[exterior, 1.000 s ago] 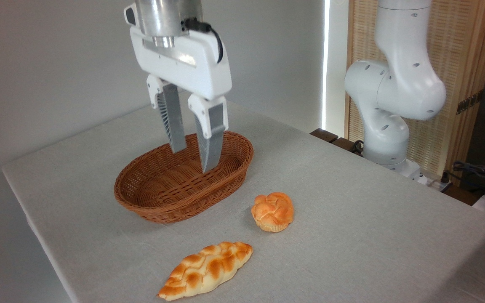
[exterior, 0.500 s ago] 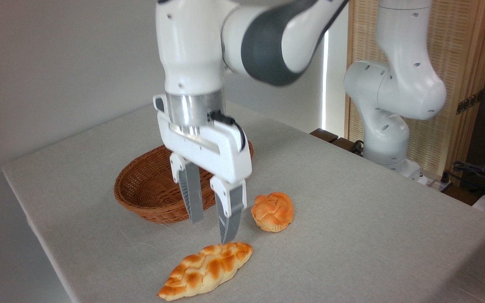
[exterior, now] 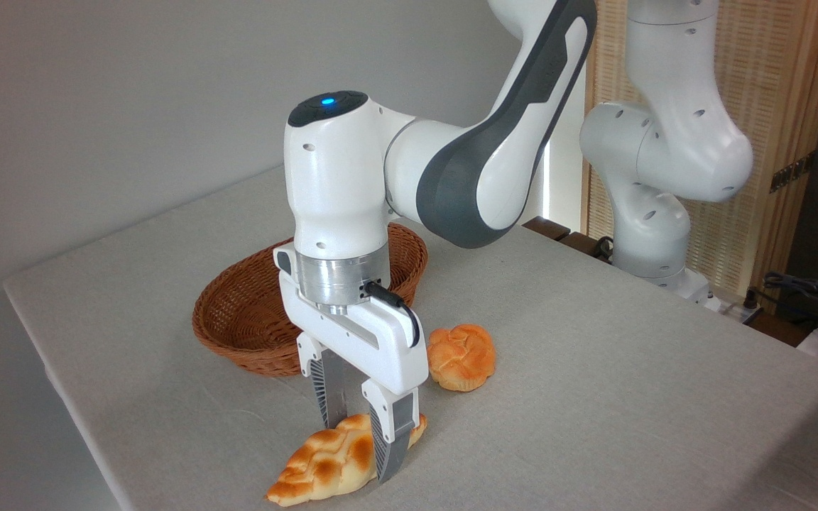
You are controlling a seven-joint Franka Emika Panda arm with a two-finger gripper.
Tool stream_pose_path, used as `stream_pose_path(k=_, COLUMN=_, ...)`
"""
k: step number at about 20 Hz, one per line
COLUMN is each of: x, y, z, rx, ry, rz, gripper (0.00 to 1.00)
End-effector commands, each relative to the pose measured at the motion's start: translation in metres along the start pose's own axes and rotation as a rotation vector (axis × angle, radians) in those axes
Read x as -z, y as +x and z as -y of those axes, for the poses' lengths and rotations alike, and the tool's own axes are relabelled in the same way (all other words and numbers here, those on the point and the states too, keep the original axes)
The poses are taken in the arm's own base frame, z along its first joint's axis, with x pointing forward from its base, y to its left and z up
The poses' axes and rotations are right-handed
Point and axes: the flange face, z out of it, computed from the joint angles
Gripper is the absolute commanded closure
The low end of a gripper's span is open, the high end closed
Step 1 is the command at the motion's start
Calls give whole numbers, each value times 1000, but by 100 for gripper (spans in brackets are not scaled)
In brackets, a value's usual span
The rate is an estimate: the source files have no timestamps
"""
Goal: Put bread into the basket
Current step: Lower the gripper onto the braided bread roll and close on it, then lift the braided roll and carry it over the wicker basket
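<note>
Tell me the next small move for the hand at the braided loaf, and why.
Probably close the fingers. The hand is down at the bread, one finger behind it and one in front, straddling its right half, and the loaf lies on the table. Nothing is gripped yet, and the basket holds nothing visible.

Golden braided bread [exterior: 324,465] has browned patches; the woven basket [exterior: 238,319] is reddish-brown, the bun [exterior: 461,357] orange-golden, the table [exterior: 593,369] grey.
</note>
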Motion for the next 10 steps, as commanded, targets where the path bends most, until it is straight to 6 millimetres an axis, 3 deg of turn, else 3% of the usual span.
stream_pose_path(k=1, x=-3, y=-2, z=4, rx=-21, ry=20, rz=-4, gripper=57)
stream_pose_path(k=10, x=-3, y=-1, z=4, rx=-15, ry=16, rz=-1, gripper=59)
